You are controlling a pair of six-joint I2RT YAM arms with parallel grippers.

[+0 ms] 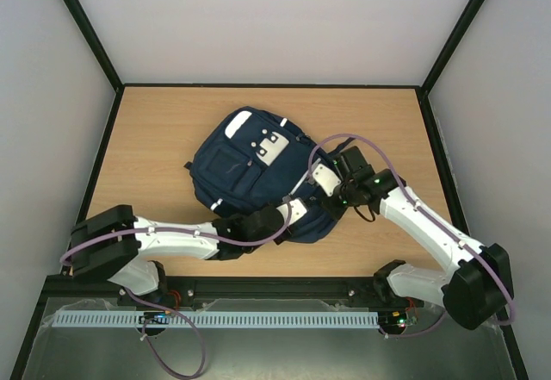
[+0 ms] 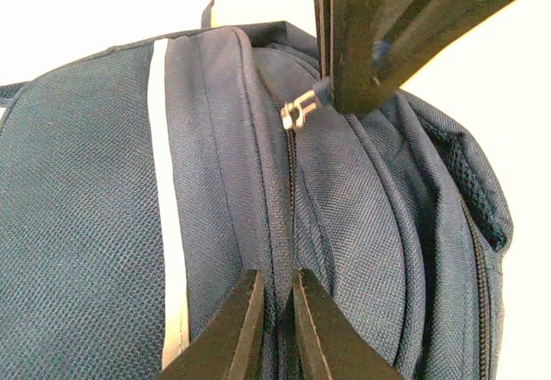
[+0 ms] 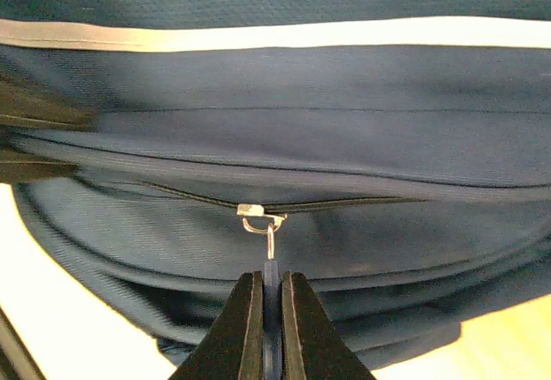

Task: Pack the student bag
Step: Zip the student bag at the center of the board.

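Fabric of the student bag [image 1: 245, 169] fills both wrist views. From above, the bag lies flat around the middle of the wooden table [image 1: 155, 139], with its grey-white buckle patch [image 1: 272, 147] facing up and towards the far side. Both arms reach in to its near edge, the left one from the left and the right one from the right.

The left gripper [image 2: 278, 278] has its fingers drawn almost together, pinching a raised ridge of the bag's fabric right along the zip line. A white stripe [image 2: 168, 225] runs just to the left of them.

The right gripper [image 3: 271, 278] has its fingers pressed together on the blue zip pull [image 3: 271, 307]. The pull hangs from the metal slider [image 3: 261, 214] just above the fingertips. To the left of that slider the zip [image 3: 189, 195] looks closed, and to the right it looks slightly parted.

In the left wrist view the right gripper's dark fingers [image 2: 353, 44] come down from the top onto the slider, farther along the same zip from the left gripper. A mesh side pocket [image 2: 482, 199] shows at the right edge of the bag.
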